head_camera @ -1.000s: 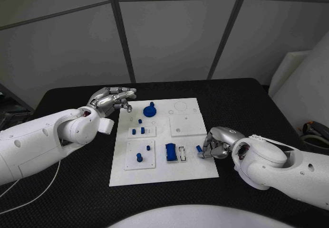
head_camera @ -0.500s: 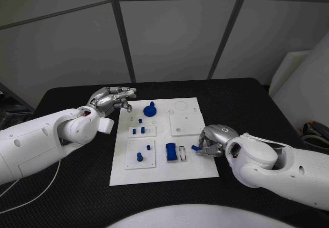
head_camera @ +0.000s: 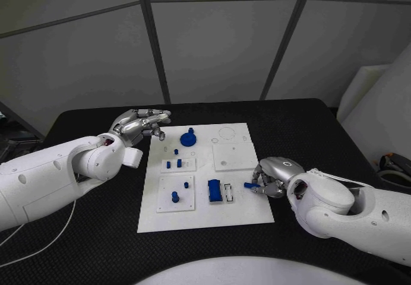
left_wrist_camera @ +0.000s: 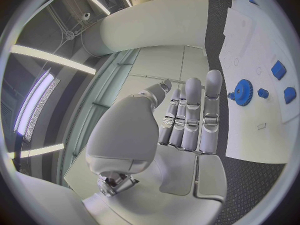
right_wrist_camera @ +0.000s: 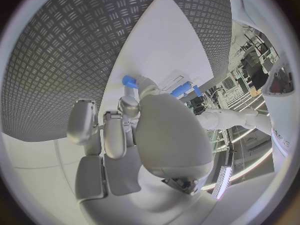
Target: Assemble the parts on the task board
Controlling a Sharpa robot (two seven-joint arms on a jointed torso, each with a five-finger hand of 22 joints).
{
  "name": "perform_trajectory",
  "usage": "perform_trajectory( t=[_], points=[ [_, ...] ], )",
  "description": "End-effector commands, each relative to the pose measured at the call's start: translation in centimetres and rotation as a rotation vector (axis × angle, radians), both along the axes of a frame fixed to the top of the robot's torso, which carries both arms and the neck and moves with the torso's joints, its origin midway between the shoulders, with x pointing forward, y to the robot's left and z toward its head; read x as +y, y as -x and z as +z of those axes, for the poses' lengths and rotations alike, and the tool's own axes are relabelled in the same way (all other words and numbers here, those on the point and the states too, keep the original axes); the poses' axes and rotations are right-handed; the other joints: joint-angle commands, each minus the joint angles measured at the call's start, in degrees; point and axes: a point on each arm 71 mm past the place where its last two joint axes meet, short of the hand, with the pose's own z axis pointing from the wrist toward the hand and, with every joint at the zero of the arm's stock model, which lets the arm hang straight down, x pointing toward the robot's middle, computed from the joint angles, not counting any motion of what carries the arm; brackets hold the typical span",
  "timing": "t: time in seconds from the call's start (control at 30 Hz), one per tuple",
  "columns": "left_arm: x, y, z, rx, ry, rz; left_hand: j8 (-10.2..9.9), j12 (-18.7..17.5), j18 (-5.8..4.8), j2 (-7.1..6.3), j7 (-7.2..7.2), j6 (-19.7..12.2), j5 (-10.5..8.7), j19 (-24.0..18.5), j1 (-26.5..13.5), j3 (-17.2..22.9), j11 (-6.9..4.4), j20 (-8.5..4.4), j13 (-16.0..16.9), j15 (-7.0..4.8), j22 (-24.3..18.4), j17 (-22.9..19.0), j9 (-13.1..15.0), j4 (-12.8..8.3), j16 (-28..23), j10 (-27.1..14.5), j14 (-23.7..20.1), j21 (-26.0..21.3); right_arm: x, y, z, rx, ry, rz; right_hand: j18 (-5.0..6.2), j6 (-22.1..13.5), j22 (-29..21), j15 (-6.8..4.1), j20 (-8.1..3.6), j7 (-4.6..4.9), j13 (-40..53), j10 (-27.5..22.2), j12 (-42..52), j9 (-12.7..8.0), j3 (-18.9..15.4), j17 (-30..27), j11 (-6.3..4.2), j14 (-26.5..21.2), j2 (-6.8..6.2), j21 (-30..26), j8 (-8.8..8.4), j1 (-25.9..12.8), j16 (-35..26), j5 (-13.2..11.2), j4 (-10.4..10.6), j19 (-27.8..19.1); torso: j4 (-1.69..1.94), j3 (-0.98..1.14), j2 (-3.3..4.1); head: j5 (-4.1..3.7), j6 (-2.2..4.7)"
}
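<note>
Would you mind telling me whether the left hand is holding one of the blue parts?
No, the left hand hovers by the board's far left corner with nothing in it.

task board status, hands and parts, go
Right hand pinches a small blue part above the task board near its right edge. Left hand open, hovering at the board's far left corner. Nothing in the way.
</note>
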Motion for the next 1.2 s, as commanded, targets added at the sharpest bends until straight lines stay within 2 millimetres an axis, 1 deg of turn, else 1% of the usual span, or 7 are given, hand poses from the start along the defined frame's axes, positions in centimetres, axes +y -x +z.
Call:
perform_trajectory(
  t=[0.03, 0.13, 0.27, 1.0, 1.07, 1.1, 1.2],
  points=[
    [-0.2, 0.0, 0.1, -0.006, 0.004, -0.009, 0.1, 0.4, 2.03, 0.32, -0.02, -0.4, -0.16, 0.0, 0.0, -0.5, 0.11, 0.19, -0.1, -0.10, -0.1, -0.1, -0.1, 0.0, 0.2, -0.4, -0.3, -0.2, -0.5, 0.4, -0.5, 0.081, -0.117, -0.115, -0.15, 0.2, 0.2, -0.03, -0.13, 0.11, -0.2, 0.2, -0.1, 0.8, 1.7, 3.1, 0.11, 3.5, -0.59, 0.3, 0.21, -1.5, 0.4, 0.3, -0.5, 0.5, 0.02, -0.03, -0.05, 0.17, 0.06],
    [-0.2, 0.0, 0.1, -0.006, 0.004, -0.010, 0.1, 0.4, 2.03, 0.32, -0.02, -0.4, -0.16, 0.0, 0.0, -0.5, 0.11, 0.19, -0.1, -0.10, -0.1, -0.1, -0.1, 0.0, 0.2, -0.4, -0.3, -0.2, -0.4, 0.6, -0.3, 0.092, -0.171, -0.143, -0.22, 0.3, 0.6, -0.05, -0.14, 0.08, 0.0, 0.4, 0.2, 1.1, 3.3, 3.4, 0.05, 3.6, -1.44, 0.5, 0.36, -2.2, 0.5, 0.4, -0.2, 0.8, 0.08, -0.03, -0.01, 0.25, 0.06],
    [-0.3, 0.0, 0.1, -0.006, 0.005, -0.011, 0.1, 0.4, 2.03, 0.32, -0.02, -0.4, -0.16, 0.0, 0.0, -0.5, 0.11, 0.19, -0.1, -0.10, -0.1, -0.1, -0.1, 0.0, 0.2, -0.4, -0.3, -0.2, -0.1, 0.8, 0.0, 0.090, -0.255, -0.174, -0.29, 0.4, 0.9, -0.04, -0.12, 0.00, 0.1, 0.7, 0.4, 1.3, 4.3, 3.4, 0.06, 3.6, -2.04, 0.7, 0.51, -4.1, 0.6, -1.4, 0.7, 1.0, 0.05, -0.03, 0.05, 0.46, 0.16],
    [-0.3, 0.0, 0.2, -0.007, 0.007, -0.015, 0.1, 0.4, 2.03, 0.32, -0.02, -0.4, -0.16, 0.0, 0.0, -0.5, 0.11, 0.19, -0.1, -0.10, -0.1, -0.1, -0.1, 0.0, 0.2, -0.4, -0.3, -0.2, 2.6, 1.0, 0.0, 0.151, -0.401, -0.155, -0.49, 0.8, 1.9, -0.19, -0.23, -0.24, 1.0, 1.5, 1.7, 1.8, 5.7, 4.7, -0.13, 3.8, -2.50, 1.3, 0.89, -6.5, 1.3, -0.9, 1.0, 1.7, -0.04, -0.03, 0.14, 0.49, 0.11],
    [-0.4, 0.0, 0.2, -0.007, 0.008, -0.016, 0.1, 0.4, 2.03, 0.32, -0.02, -0.4, -0.16, 0.0, 0.0, -0.5, 0.11, 0.19, -0.1, -0.10, -0.1, -0.1, -0.1, 0.0, 0.2, -0.4, -0.3, -0.2, 2.9, 0.9, -0.4, 0.180, -0.384, -0.146, -0.51, 0.9, 2.0, -0.19, -0.25, -0.28, 1.1, 1.7, 1.8, 2.0, 5.6, 4.9, -0.15, 3.9, -2.76, 1.4, 0.99, -7.8, 1.4, 0.0, 1.0, 1.7, -0.03, -0.04, 0.13, 0.51, 0.00],
    [-0.4, 0.0, 0.2, -0.007, 0.008, -0.017, 0.1, 0.4, 2.03, 0.32, -0.02, -0.4, -0.16, 0.0, 0.0, -0.5, 0.11, 0.19, -0.1, -0.10, -0.1, -0.1, -0.1, 0.0, 0.2, -0.4, -0.3, -0.2, 3.1, 0.9, -0.5, 0.194, -0.374, -0.144, -0.53, 1.1, 2.1, -0.25, -0.31, -0.35, 1.2, 1.8, 2.0, 2.2, 5.3, 5.1, -0.27, 3.9, -3.12, 1.4, 1.17, -8.6, 1.5, 2.5, 0.8, 1.8, -0.02, -0.02, 0.12, 0.53, -0.08],
    [-0.5, 0.0, 0.2, -0.007, 0.009, -0.018, 0.1, 0.4, 2.03, 0.32, -0.02, -0.4, -0.16, 0.0, 0.0, -0.5, 0.11, 0.19, -0.1, -0.10, -0.1, -0.1, -0.1, 0.0, 0.2, -0.4, -0.3, -0.2, 3.3, 0.8, -0.8, 0.218, -0.356, -0.138, -0.61, 1.4, 2.5, -0.37, -0.40, -0.53, 1.6, 2.1, 2.5, 2.6, 4.6, 5.6, -0.36, 4.0, -3.45, 1.7, 1.45, -9.6, 1.8, 5.4, 0.6, 2.1, -0.01, -0.02, 0.12, 0.57, -0.16]
  ],
)
